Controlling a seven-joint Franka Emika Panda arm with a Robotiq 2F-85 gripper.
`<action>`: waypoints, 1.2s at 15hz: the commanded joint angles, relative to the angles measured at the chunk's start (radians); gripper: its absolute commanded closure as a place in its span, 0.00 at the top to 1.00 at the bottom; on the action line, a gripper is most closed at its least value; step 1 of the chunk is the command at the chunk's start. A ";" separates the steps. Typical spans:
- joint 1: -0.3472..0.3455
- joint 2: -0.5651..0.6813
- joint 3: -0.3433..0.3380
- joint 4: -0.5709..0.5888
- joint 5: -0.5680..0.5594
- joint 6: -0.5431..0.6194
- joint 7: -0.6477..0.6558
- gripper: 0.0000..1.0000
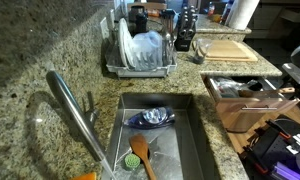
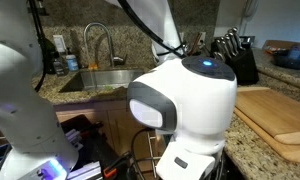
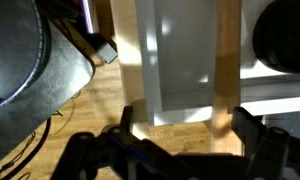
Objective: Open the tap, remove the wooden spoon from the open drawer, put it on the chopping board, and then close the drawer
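Wrist view: the gripper (image 3: pixel 182 118) hangs with jaws wide apart and empty above the open drawer (image 3: pixel 227 60). The tap (image 1: pixel 75 112) stands well apart, at the sink (image 1: pixel 180 150). Its base lever likely needs a slow, square push.

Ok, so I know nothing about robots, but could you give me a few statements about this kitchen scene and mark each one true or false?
1. The drawer stands pulled open. True.
2. A spoon lies on the chopping board. False: the board is bare.
3. An orange-brown wooden spoon lies in the sink. True.
4. The dish rack is empty. False: it holds plates.
5. The gripper is clamped on a utensil. False: its jaws are open and hold nothing.
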 commanded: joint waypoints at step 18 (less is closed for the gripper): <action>-0.148 -0.039 0.235 0.067 0.310 0.067 -0.132 1.00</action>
